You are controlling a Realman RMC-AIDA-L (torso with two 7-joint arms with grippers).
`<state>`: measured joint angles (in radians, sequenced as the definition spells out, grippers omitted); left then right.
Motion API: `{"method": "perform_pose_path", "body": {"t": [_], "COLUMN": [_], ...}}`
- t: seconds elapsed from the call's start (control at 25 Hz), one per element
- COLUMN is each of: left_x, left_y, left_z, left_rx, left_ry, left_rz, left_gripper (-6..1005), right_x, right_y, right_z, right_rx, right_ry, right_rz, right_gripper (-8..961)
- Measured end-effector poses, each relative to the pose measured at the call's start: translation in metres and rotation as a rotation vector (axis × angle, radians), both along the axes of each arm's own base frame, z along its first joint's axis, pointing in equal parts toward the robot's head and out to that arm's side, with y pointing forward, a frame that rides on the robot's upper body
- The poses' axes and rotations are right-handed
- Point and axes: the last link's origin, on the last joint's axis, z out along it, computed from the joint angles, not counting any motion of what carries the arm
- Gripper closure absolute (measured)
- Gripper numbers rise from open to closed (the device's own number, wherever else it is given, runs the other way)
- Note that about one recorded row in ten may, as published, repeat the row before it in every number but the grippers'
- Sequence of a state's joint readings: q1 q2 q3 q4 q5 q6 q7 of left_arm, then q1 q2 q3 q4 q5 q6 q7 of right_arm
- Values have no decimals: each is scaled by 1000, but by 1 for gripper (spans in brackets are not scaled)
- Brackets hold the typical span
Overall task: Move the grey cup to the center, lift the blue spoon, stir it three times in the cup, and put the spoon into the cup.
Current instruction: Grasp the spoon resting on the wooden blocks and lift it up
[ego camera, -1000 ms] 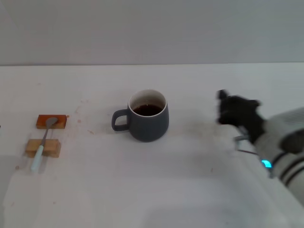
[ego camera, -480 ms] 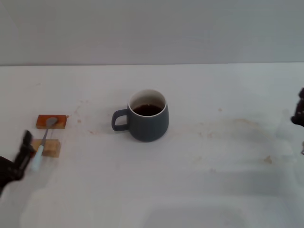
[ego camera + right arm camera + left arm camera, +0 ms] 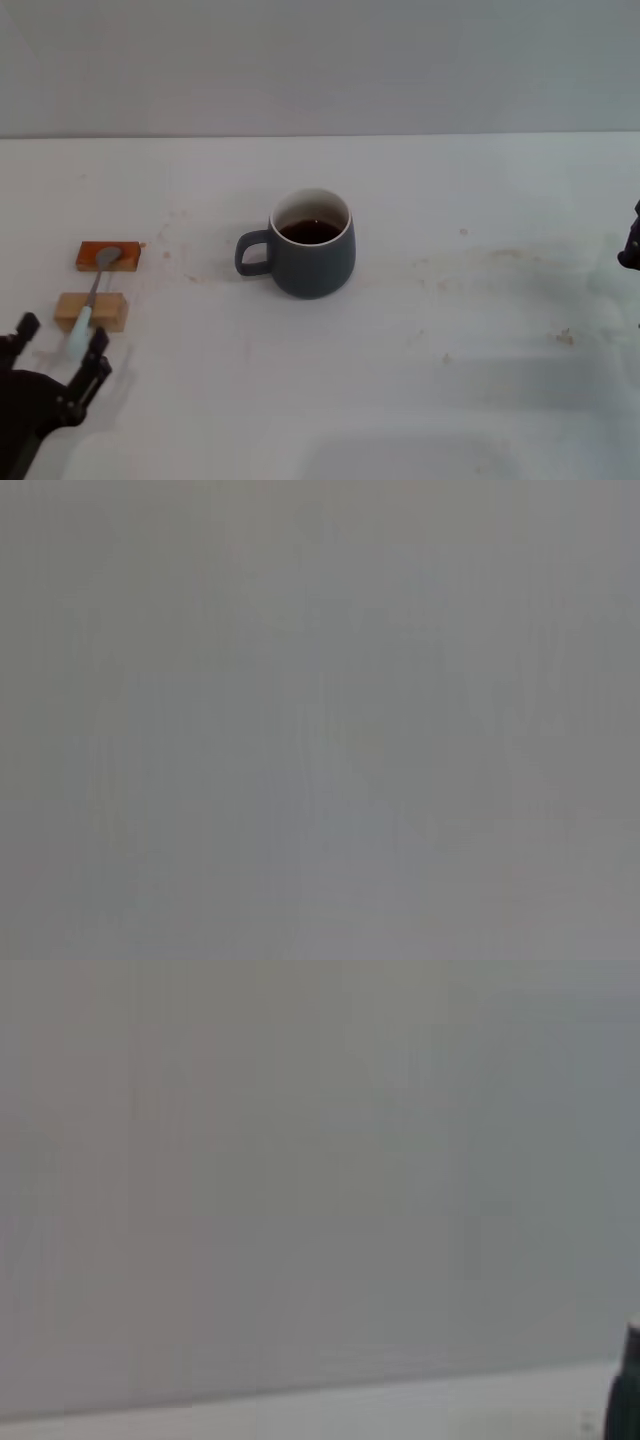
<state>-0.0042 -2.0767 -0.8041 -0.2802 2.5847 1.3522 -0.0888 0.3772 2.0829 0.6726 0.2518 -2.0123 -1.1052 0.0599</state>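
The grey cup [image 3: 311, 256] (dark liquid inside) stood mid-bench [image 3: 450, 400]; the blue spoon [image 3: 90, 303] lay across two wooden blocks [image 3: 91, 311], just beyond the released left claw [image 3: 58, 343].

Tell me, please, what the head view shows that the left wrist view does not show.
Only the head view shows the grey cup with dark liquid at the table's middle, the blue spoon lying across two small wooden blocks, the open left claw just short of the spoon's handle end, and a dark part of the right arm at the edge. Only the left wrist view shows a dark shape at its edge, unidentifiable. Both share the pale wall and the white table.
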Motion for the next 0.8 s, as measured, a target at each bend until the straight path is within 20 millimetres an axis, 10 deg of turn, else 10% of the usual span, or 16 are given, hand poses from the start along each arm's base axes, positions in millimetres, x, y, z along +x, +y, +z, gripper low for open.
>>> {"method": "perform_pose_path", "body": {"t": [0.8], "left_x": [-9], "left_y": [18], "left_z": [-8], "left_rx": [-63], "left_ry": [33], "left_rz": [67], "left_gripper": [207], "right_x": [-2], "right_y": [1], "right_z": [-1], "right_rx": [-5], "right_ry": [2], "right_rz": [6], "right_gripper": [954]}}
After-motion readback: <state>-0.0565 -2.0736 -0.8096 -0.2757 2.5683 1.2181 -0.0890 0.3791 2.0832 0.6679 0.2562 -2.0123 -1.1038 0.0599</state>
